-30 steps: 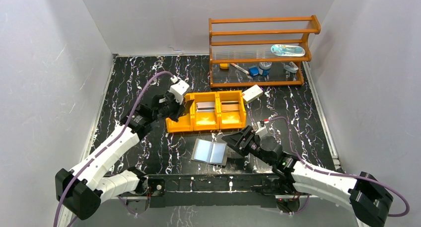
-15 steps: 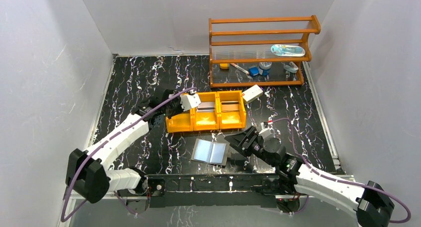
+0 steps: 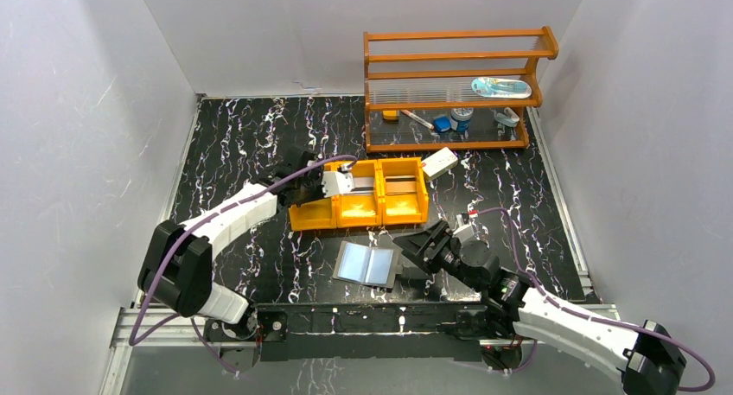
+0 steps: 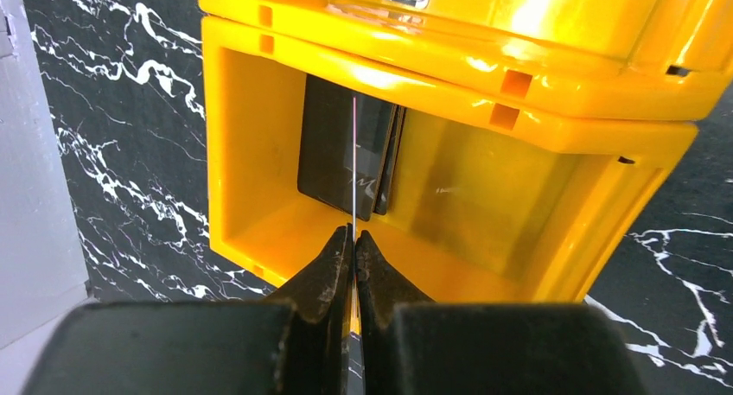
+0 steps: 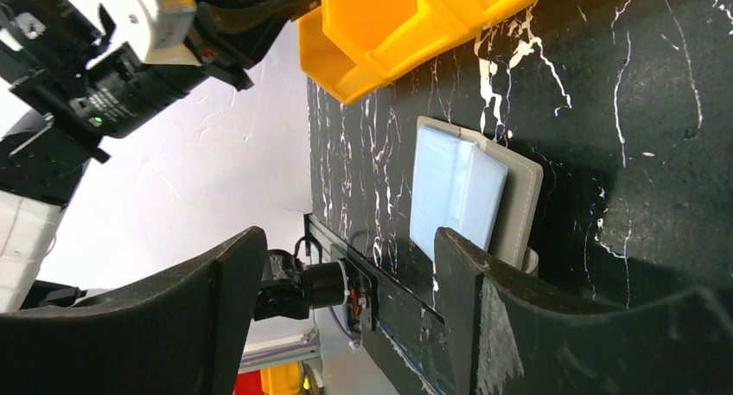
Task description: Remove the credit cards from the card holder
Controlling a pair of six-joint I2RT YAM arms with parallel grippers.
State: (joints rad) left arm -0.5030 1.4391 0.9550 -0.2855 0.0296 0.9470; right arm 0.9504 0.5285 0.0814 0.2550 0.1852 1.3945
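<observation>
The left end effector [image 4: 354, 236] hung with its fingers pressed together over the left bin of the orange tray [image 4: 449, 110], where a dark card [image 4: 333, 144] lay flat. The silvery card [image 3: 359, 185] sat in the middle bin and the brownish card [image 3: 399, 185] in the right. The wallet [image 3: 366, 264] lay open on the counter [image 3: 242, 136] just before the tray, with the right end effector [image 5: 346, 239] spread wide beside it.

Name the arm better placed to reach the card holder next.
Right. The right end effector, open, sits beside the card holder; the left end effector is shut on a thin card above the orange tray.
</observation>
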